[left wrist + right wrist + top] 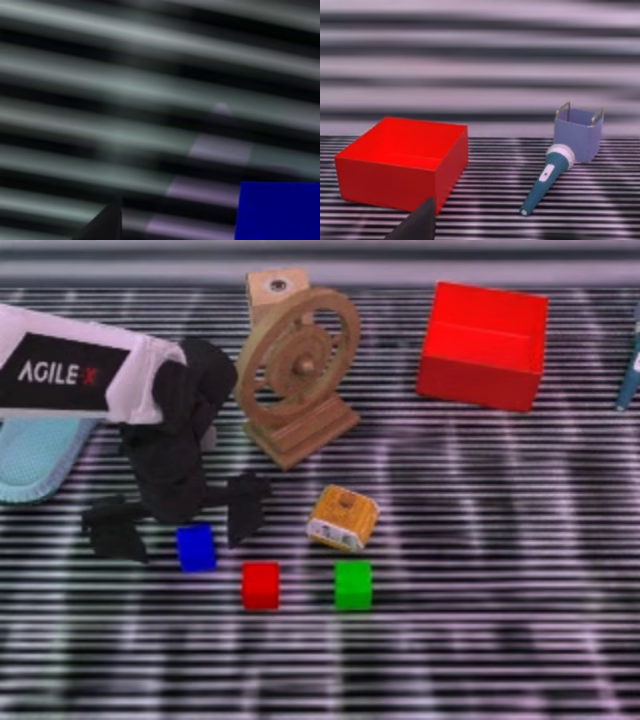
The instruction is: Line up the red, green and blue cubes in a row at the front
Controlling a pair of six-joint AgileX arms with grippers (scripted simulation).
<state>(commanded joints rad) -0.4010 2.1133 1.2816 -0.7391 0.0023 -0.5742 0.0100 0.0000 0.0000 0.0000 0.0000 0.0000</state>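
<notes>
The left gripper (178, 517) hangs low over the striped table (480, 640) with its two black fingers spread wide — one finger (113, 528) out to the left, the other (245, 502) to the right — and nothing held between them. The blue cube (196, 547) sits on the table just in front of that gap, free of both fingers; the left wrist view shows the same cube (277, 211) as a flat blue face close by, with striped table between it and a dark fingertip (102, 223). That open, straddling stance looks like a release or an approach; I cannot tell which.

To the claw's right, the red cube (260, 585) and green cube (352, 584) rest level with each other, slightly further forward than the blue one — so the row reads as nearly formed, blue a touch behind. An orange-topped toy block (343, 517) lies behind them, near the right-hand finger.

The right arm is out of the top view; whether its gripper is open cannot be told.
</notes>
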